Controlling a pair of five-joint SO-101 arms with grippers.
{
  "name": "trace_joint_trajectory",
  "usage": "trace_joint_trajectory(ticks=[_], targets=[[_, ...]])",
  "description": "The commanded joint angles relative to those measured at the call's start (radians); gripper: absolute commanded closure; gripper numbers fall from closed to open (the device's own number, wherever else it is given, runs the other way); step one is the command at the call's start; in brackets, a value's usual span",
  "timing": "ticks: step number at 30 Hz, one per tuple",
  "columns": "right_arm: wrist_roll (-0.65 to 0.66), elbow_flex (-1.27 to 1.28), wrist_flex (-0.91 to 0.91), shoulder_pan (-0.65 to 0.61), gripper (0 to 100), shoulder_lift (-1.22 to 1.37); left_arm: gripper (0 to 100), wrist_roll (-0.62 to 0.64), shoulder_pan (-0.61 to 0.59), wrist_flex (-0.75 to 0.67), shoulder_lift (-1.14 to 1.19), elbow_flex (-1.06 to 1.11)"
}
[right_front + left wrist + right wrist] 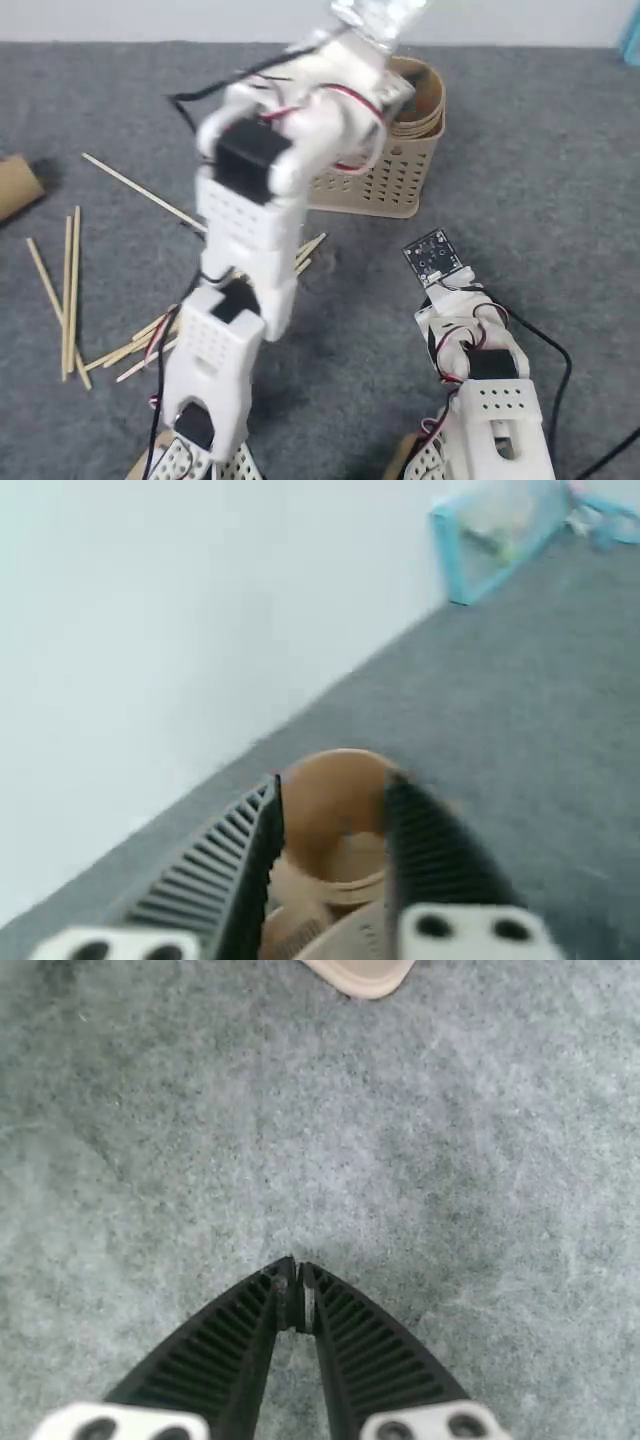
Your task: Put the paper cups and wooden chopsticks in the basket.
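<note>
**Task in progress, seen from beside the counter [560, 180].** The left gripper [335, 785] hangs above the basket [385, 190] with its jaws spread. A brown paper cup [335, 825] sits in the gap just beyond the tips, apparently nested in the stacked cups [425, 100] inside the basket. Whether the fingers touch it cannot be told. The right gripper [298, 1295] is pressed together on nothing, low over bare counter, with a corner of the basket well ahead of it.

- **Done, by my reckoning:** several cups are in the basket.
- **Left:** one loose cup [15, 185] lies far out to the side of the left gripper. The wooden chopsticks [70, 290] lie scattered on the counter behind and beside that gripper, and none can be seen in the basket.

The cup half looks nearly finished, and the chopstick half is not yet begun.
</note>
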Motion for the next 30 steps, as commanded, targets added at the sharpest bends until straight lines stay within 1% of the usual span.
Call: trace_joint_trajectory(ticks=[1, 5, 10, 15, 19, 21, 24, 26, 30], targets=[[0.014, -0.008, -0.024, 0.008, 99.1, -0.022, 99, 0.092, -0.118, 0.034, -0.123, 0.025], [0.014, -0.008, -0.024, 0.008, 99.1, -0.022, 98, 0.180, -0.285, 0.034, -0.210, 0.110], [0.014, -0.008, -0.024, 0.008, 99.1, -0.022, 98, 0.229, -0.557, 0.034, -0.333, 0.309], [0.014, -0.008, -0.024, 0.007, 99.1, -0.022, 98, 0.232, -0.865, 0.029, -0.414, 0.541], [0.014, -0.008, -0.024, 0.007, 99.1, -0.022, 98, 0.229, -1.086, 0.008, -0.419, 0.696], [0.014, -0.008, -0.022, 0.005, 99.1, -0.022, 98, 0.229, -1.188, -0.077, -0.417, 0.806], [0.014, -0.008, -0.019, 0.005, 99.1, -0.022, 98, 0.229, -1.300, -0.290, -0.417, 0.992], [0.014, -0.008, -0.018, 0.005, 99.1, -0.022, 98, 0.229, -1.344, -0.407, -0.419, 1.110], [0.014, 0.002, -0.019, 0.004, 99.1, -0.025, 98, 0.227, -1.389, -0.574, -0.419, 1.296]])
